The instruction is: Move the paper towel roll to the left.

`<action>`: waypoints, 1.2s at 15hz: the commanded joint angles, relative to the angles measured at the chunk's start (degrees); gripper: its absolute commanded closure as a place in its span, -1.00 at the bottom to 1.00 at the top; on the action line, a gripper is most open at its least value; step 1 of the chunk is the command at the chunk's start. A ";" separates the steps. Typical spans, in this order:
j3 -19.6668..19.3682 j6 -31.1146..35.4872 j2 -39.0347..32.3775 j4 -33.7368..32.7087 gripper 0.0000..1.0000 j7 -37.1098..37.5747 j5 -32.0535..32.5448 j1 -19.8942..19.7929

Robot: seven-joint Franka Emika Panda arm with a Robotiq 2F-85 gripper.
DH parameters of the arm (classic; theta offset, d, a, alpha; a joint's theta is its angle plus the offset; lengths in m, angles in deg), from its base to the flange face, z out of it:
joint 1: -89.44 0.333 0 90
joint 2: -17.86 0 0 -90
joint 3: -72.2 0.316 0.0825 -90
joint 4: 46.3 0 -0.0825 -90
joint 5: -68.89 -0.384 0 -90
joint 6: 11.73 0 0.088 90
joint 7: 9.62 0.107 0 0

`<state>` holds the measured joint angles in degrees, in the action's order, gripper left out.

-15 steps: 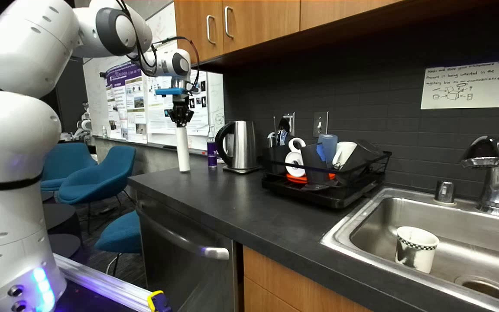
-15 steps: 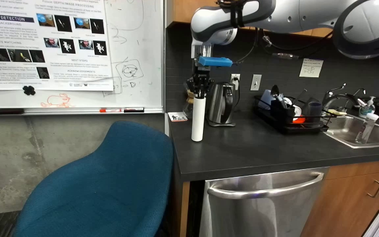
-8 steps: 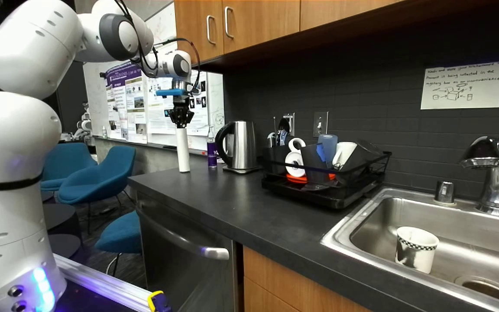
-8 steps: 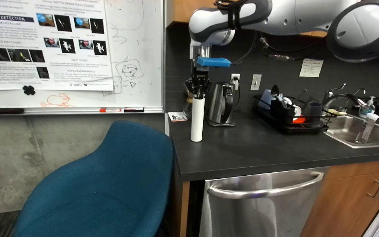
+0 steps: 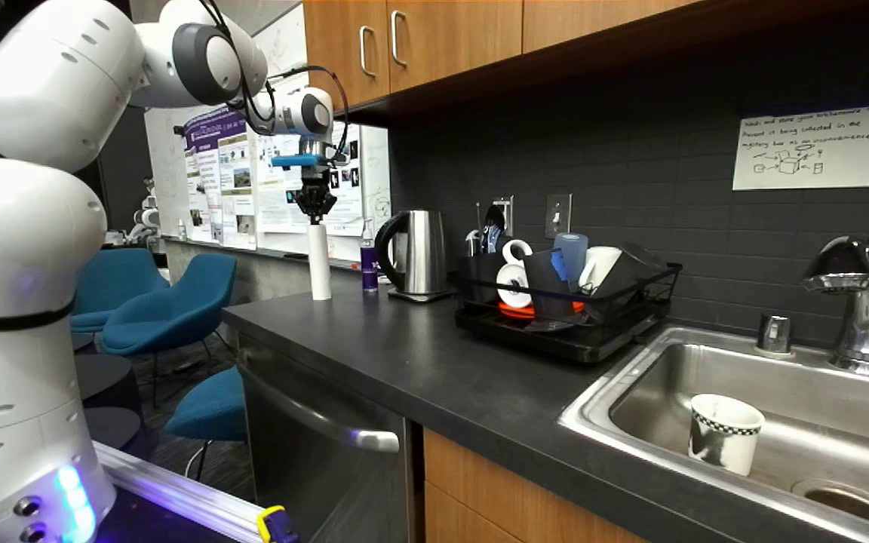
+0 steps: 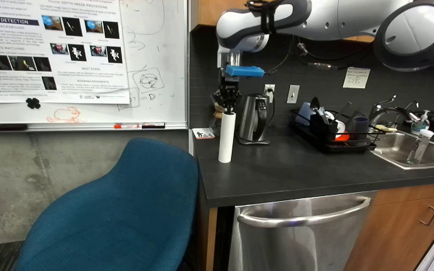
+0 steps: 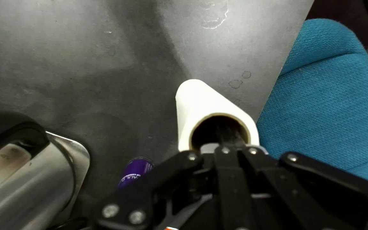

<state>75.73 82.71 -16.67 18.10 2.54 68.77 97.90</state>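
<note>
One paper towel roll (image 6: 226,139) stands on the counter (image 6: 273,169), near its end; whether fully upright or very slightly tilted cannot be determined. The end effector (image 6: 228,110) is directly above, clenched, its fingers drawn together with the tips at the mouth of the roll's hollow core; contact with the inner wall cannot be determined. Surroundings: a steel kettle (image 6: 252,118) is seated on its base near the roll, apart from it. A purple bottle (image 7: 136,171) stands between the two, as seen in the wrist view. A glass vessel (image 6: 215,122) with a tan collar is partly hidden behind the roll in an exterior view, and a printed card (image 6: 203,133) lies flat beside it. Left of the roll in that view the counter ends, with a blue chair (image 6: 119,210) past the edge. Well apart along the counter: a loaded dish rack (image 5: 591,352), then a sink (image 5: 593,407) containing a white cup (image 5: 725,449).
</note>
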 commanded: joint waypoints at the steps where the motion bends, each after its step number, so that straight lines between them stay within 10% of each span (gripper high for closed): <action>1: -0.18 -0.22 0.53 -0.08 1.00 1.22 0.28 0.42; 18: -0.26 2.07 5.19 3.84 1.00 2.75 0.83 0.92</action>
<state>75.73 83.85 -14.63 18.45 3.85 68.77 98.13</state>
